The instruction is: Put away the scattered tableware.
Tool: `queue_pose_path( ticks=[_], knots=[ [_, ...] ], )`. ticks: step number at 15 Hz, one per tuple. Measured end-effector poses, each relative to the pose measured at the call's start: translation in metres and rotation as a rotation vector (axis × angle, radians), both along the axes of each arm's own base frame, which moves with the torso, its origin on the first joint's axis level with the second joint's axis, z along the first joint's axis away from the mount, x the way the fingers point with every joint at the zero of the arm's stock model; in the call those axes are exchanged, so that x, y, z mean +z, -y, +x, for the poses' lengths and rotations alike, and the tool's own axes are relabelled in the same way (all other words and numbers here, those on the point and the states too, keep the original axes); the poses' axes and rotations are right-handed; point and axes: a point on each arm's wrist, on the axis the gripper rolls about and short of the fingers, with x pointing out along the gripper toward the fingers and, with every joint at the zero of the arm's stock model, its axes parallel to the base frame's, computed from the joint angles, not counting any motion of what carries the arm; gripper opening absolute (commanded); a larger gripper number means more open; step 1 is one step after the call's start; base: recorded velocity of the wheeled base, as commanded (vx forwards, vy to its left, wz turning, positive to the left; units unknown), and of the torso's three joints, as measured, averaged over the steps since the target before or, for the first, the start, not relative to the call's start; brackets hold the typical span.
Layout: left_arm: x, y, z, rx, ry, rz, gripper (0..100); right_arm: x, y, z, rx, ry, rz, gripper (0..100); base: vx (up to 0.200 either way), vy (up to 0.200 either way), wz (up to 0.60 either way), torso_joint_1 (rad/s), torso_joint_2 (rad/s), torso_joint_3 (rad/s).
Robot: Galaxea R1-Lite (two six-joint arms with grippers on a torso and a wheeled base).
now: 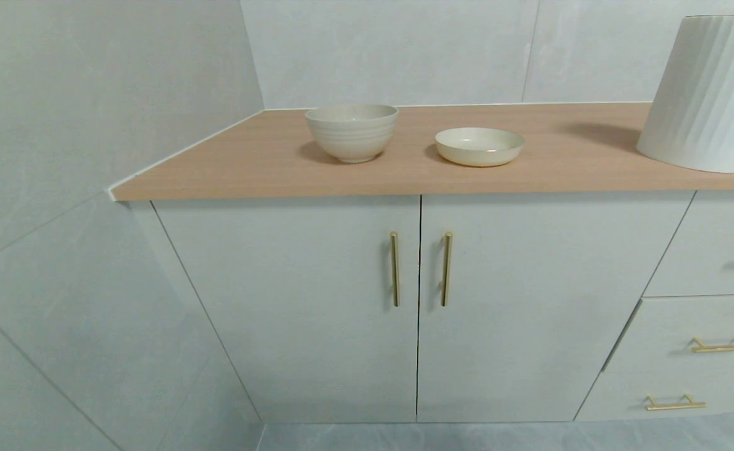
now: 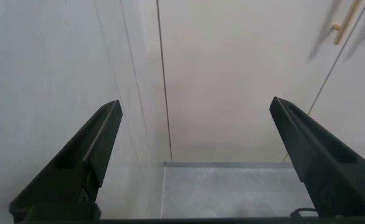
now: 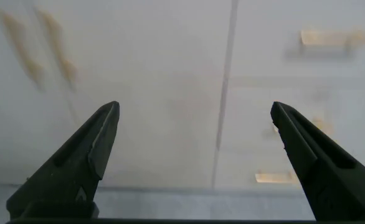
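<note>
Tan wood-top table [image 1: 267, 169] over white double-door cabinet [image 1: 317, 300]. On it: deep cream ribbed bowl [image 1: 352, 131], shallow cream dish [image 1: 479, 146] near it, not touching. Both prob. stiff, slick, breakable; pinch at rim. Left pincer [image 2: 194, 106] & right pincer [image 3: 194, 107] spread wide, holding nothing.

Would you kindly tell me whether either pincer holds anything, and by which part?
Nothing is held: the left pincer and right pincer are both open and empty, while the bowl and shallow dish sit on the countertop.
</note>
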Motion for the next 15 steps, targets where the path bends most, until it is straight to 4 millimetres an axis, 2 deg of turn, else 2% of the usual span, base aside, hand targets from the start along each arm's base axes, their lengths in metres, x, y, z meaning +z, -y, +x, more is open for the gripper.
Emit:
queue_pose_path(
  ticks=[2, 4, 6, 9, 12, 15],
  knots=[
    [0.0, 0.0, 0.0, 0.0, 0.0, 0.0, 100, 0.04, -0.001, -0.001, 0.082, 0.006, -0.008, 100, 0.0, 0.0, 0.0, 0.0, 0.0, 0.0],
    [0.0, 0.0, 0.0, 0.0, 0.0, 0.0, 100, 0.074, -0.003, 0.016, 0.191, -0.066, -0.016, 100, 0.0, 0.0, 0.0, 0.0, 0.0, 0.0],
    [0.0, 0.0, 0.0, 0.0, 0.0, 0.0, 100, 0.106, -0.006, 0.049, 0.287, -0.168, -0.009, 100, 0.0, 0.0, 0.0, 0.0, 0.0, 0.0],
    [0.0, 0.0, 0.0, 0.0, 0.0, 0.0, 100, 0.145, -0.023, 0.116, 0.472, -0.316, 0.029, 100, 0.0, 0.0, 0.0, 0.0, 0.0, 0.0],
    [0.0, 0.0, 0.0, 0.0, 0.0, 0.0, 100, 0.155, -0.067, 0.185, 0.661, -0.442, 0.045, 100, 0.0, 0.0, 0.0, 0.0, 0.0, 0.0],
    [0.0, 0.0, 0.0, 0.0, 0.0, 0.0, 100, 0.143, -0.111, 0.237, 0.751, -0.507, 0.088, 100, 0.0, 0.0, 0.0, 0.0, 0.0, 0.0]
  ],
)
